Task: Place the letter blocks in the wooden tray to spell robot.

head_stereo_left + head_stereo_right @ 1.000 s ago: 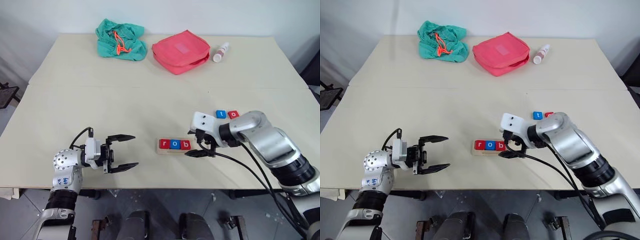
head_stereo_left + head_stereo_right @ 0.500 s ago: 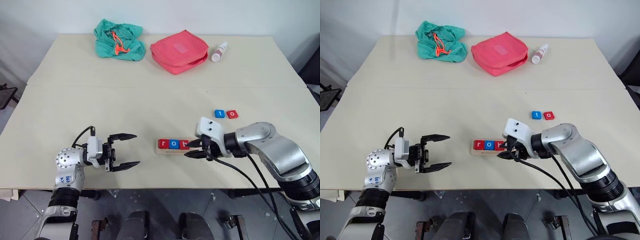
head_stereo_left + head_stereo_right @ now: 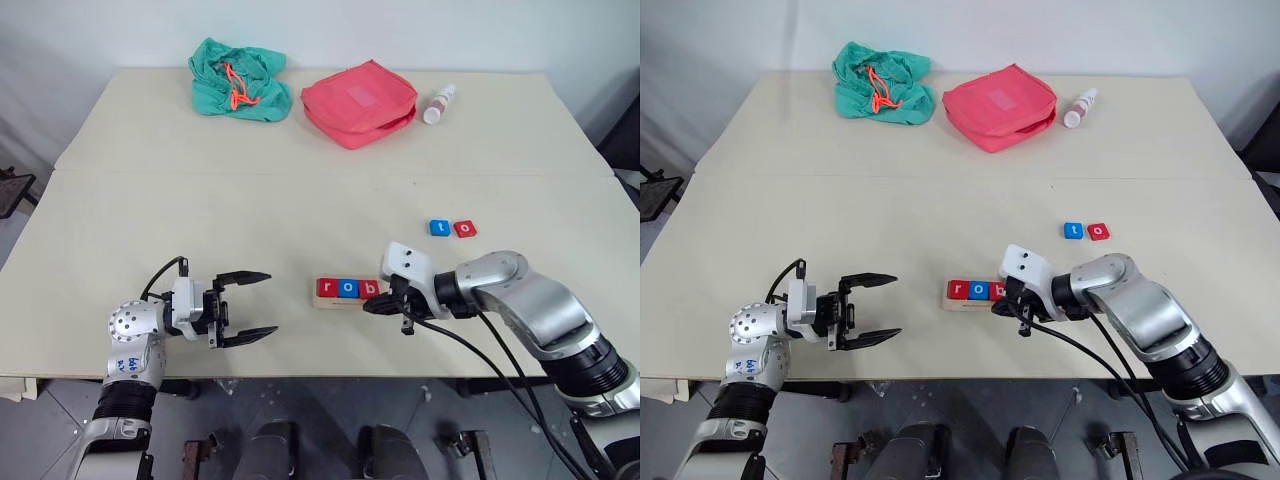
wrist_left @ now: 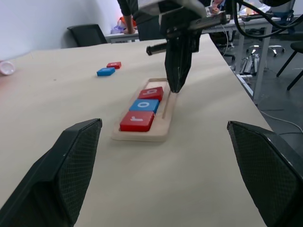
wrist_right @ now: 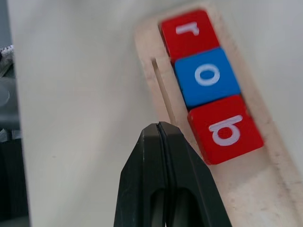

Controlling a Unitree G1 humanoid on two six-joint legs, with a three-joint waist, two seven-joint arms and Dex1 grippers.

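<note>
The wooden tray (image 3: 325, 301) lies near the table's front edge and holds three letter blocks: red r (image 5: 186, 32), blue o (image 5: 207, 75) and red b (image 5: 225, 128). Two more blocks, a blue t (image 3: 439, 227) and a red o (image 3: 464, 229), lie loose on the table behind and to the right of the tray. My right gripper (image 3: 368, 306) is shut with nothing in it. Its tip points down at the tray's near edge, beside the b block. My left gripper (image 3: 270, 302) hangs open and empty to the left of the tray.
A red pouch (image 3: 360, 102), a green cloth bag (image 3: 240, 78) and a small white bottle (image 3: 440, 103) lie at the far side of the table. The table's front edge runs just below both grippers.
My right gripper has gone from open to shut and has sunk a little towards the tray's near edge. The left arm has not moved.
</note>
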